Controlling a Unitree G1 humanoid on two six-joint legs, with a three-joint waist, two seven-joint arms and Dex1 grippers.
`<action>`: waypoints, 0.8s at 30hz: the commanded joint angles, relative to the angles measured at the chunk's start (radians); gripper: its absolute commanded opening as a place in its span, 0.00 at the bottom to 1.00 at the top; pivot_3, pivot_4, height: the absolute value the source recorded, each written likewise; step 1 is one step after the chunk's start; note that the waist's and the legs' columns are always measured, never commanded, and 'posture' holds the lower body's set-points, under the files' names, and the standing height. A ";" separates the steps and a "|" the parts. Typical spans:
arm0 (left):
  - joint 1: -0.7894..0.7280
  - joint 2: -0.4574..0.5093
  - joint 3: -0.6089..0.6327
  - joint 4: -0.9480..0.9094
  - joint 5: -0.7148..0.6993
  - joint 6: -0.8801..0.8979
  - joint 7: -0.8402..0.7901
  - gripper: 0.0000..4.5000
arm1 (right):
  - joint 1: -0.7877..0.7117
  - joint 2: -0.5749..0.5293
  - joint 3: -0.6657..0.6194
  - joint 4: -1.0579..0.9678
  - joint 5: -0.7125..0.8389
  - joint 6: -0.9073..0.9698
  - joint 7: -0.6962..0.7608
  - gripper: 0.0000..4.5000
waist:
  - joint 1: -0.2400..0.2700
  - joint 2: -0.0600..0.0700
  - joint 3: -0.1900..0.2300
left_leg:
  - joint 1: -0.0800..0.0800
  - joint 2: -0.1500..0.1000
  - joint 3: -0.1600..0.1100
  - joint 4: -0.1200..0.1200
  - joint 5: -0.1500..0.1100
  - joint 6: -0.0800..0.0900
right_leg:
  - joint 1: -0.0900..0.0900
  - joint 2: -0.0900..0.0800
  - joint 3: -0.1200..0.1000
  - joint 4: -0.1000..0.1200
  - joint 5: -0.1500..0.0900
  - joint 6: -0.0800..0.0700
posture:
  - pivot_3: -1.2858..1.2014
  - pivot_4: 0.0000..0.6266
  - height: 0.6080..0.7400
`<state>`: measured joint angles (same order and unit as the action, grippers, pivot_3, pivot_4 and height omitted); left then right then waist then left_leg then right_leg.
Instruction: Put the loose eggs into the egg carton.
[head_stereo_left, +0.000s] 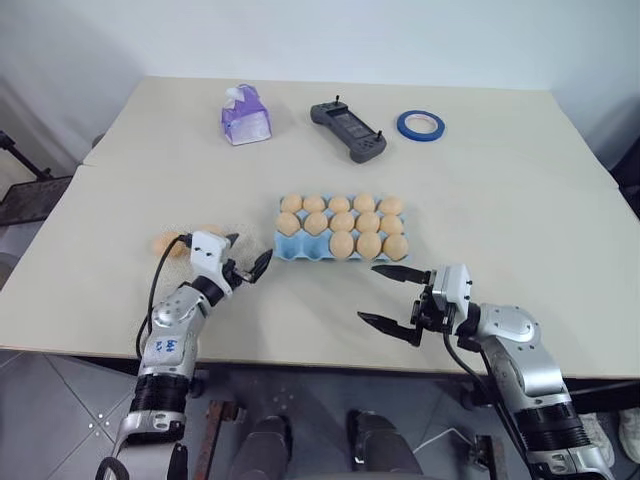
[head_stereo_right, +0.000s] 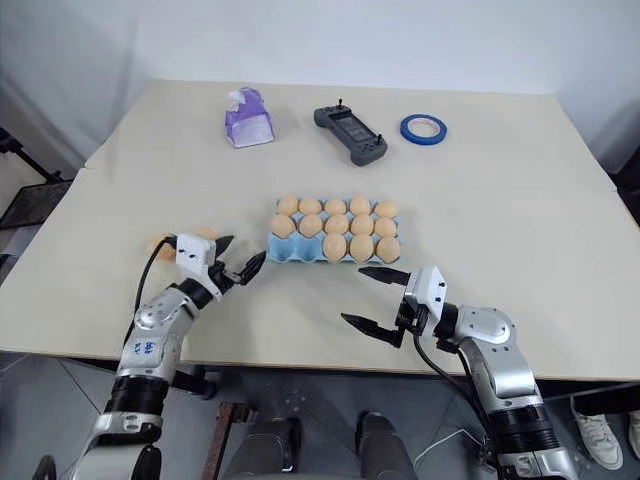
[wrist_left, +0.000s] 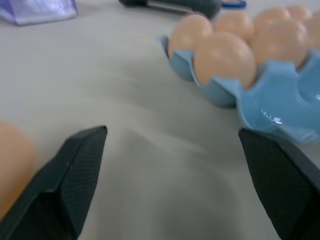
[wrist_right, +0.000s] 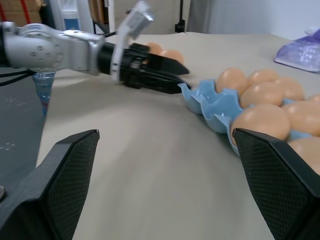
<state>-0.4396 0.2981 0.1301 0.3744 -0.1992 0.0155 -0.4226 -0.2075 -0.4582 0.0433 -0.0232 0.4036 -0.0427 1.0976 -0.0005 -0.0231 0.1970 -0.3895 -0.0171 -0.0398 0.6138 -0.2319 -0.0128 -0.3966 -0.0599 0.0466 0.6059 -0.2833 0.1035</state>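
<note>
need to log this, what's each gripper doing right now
left gripper: open, holding nothing, beside the light blue moulded egg carton.
right gripper: open, holding nothing, just in front of the carton.

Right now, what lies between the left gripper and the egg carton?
Only bare table: the left gripper is open beside the egg carton, seen from the head view.

Silver arms, black-fingered claws, black cables
</note>
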 joint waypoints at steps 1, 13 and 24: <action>-0.013 -0.001 0.013 -0.017 -0.009 -0.073 -0.017 1.00 | 0.009 -0.005 -0.012 -0.019 0.010 -0.012 0.000 1.00 | 0.000 0.000 0.000 | 0.000 0.000 0.000 0.000 0.000 0.000 | 0.000 0.000 0.000 0.000 0.000 0.000 | 0.52 0.24 1.00; 0.081 -0.036 0.067 -0.202 -0.030 -0.121 0.045 1.00 | 0.028 0.008 0.003 -0.025 0.008 -0.013 -0.004 1.00 | 0.000 0.000 0.000 | -0.001 0.001 -0.001 -0.001 -0.003 -0.005 | 0.000 -0.001 0.005 -0.001 0.000 0.000 | 0.52 0.24 1.00; -0.047 0.020 0.095 -0.133 0.018 0.038 0.198 1.00 | 0.002 0.010 0.018 0.003 0.001 -0.022 0.008 1.00 | -0.001 0.000 0.000 | 0.000 0.000 0.000 0.000 0.000 0.000 | 0.001 0.000 -0.002 -0.001 0.000 0.000 | 0.52 0.24 1.00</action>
<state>-0.4660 0.2960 0.2256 0.2542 -0.1998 0.0244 -0.2426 -0.1937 -0.4538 0.0664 -0.0080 0.3967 -0.0435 1.0981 -0.0010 -0.0232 0.1970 -0.3900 -0.0174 -0.0400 0.6134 -0.2323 -0.0130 -0.3962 -0.0603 0.0443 0.6044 -0.2831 0.1040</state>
